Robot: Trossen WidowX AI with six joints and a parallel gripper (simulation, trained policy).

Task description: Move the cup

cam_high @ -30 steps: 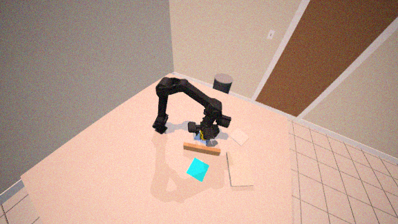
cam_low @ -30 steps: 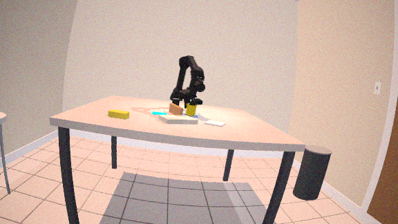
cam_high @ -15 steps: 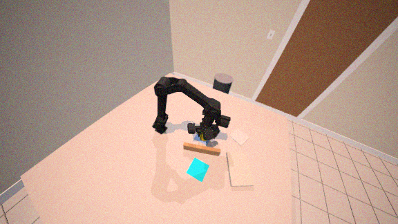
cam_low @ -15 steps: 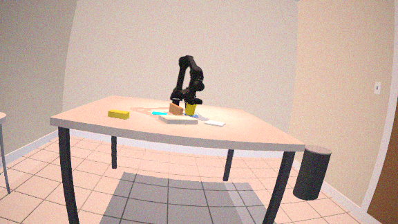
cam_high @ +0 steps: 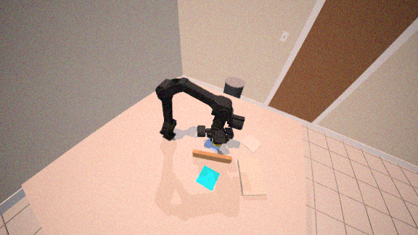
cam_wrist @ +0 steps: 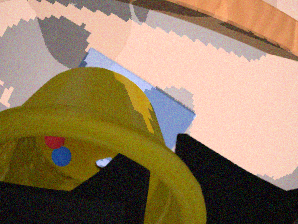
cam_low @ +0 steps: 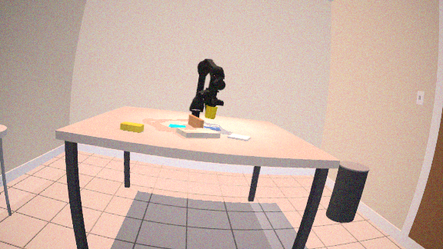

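Room: plain pale walls, one side greyer; floor of pinkish square tiles with dark grout, white baseboard along the walls. A brown door (cam_high: 345,54) in white trim; a small white wall plate (cam_high: 284,36) (cam_low: 420,97) near it.

Table (cam_high: 120,188) (cam_low: 200,151): broad, pale pinkish top, thick greyish edge, dark legs. Its grey shadow lies on the tiles beneath. Dark bin (cam_high: 233,88) (cam_low: 347,194) with a greyish top, standing on the floor near one end. Part of a round-topped stool or small table (cam_low: 2,131) at the exterior view's left edge.

Black arm (cam_high: 199,95) (cam_low: 208,68) on the table, bent over at the top, its shadow thrown across the surface.

On the tabletop: a low pale slab (cam_high: 252,181) (cam_low: 198,133); an orange-brown bar (cam_high: 212,156) (cam_low: 195,121) (cam_wrist: 240,19) standing between the cyan pad (cam_high: 207,178) (cam_low: 177,126) and the blue pad (cam_high: 210,145) (cam_low: 212,128) (cam_wrist: 172,112); a thin whitish tile (cam_high: 251,143) (cam_low: 238,137), flat; a yellow block (cam_low: 131,127) toward the exterior view's left.

Gripper (cam_high: 219,139) (cam_low: 214,104) (cam_wrist: 162,142): clenched on the yellow cup (cam_high: 216,145) (cam_low: 211,112) (cam_wrist: 90,95), which is off the surface, above the blue pad's side of the bar. Smallest: a red marble (cam_wrist: 55,142) and a blue marble (cam_wrist: 61,156), both inside the cup.

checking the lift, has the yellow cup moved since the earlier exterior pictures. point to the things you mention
Yes, up: the yellow cup (cam_low: 211,112) (cam_wrist: 95,95) now hangs clear above the blue pad (cam_low: 212,128) (cam_wrist: 172,112), where earlier its bottom was down by the pad.
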